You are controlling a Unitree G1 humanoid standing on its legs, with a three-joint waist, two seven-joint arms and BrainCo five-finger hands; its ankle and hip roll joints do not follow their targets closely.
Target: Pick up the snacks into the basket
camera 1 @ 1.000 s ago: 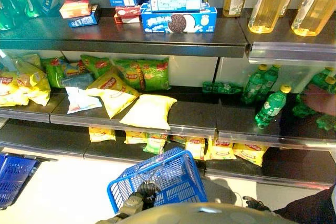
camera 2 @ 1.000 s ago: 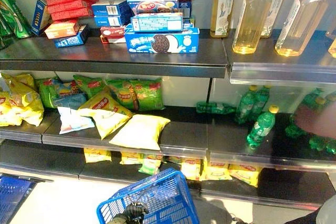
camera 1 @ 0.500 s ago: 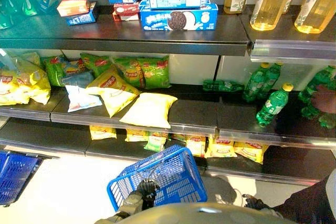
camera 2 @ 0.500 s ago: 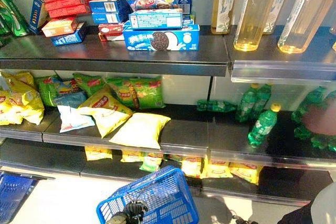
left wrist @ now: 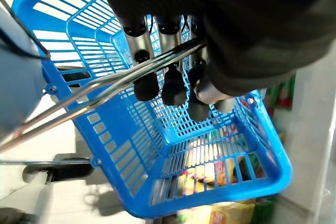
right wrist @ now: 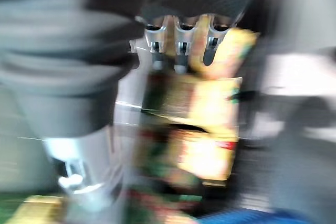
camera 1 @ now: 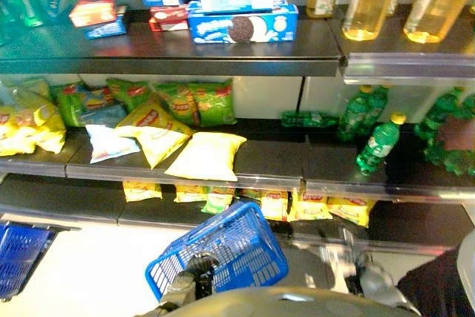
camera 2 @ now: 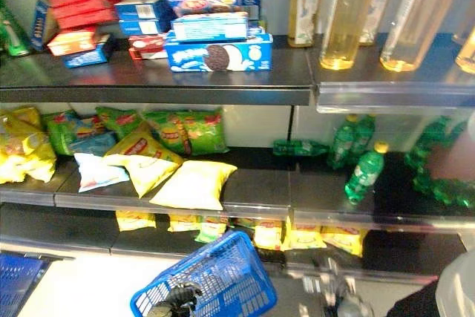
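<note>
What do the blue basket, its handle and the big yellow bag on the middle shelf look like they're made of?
Blue basket: looks like moulded plastic, matte, with a slotted lattice wall. Its handle: thin shiny bars, probably metal wire, with the left hand curled round them. Yellow bag: puffy, smooth, likely plastic film, though the finish is hard to judge.

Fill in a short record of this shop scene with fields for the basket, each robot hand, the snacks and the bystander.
basket: blue basket, empty, hanging by its wire handle
left robot hand: fingers curled round the handle
right robot hand: low beside the basket, fingers straight, holding nothing
snacks: yellow bags on the middle shelf
bystander: a person's hand by the green bottles
</note>
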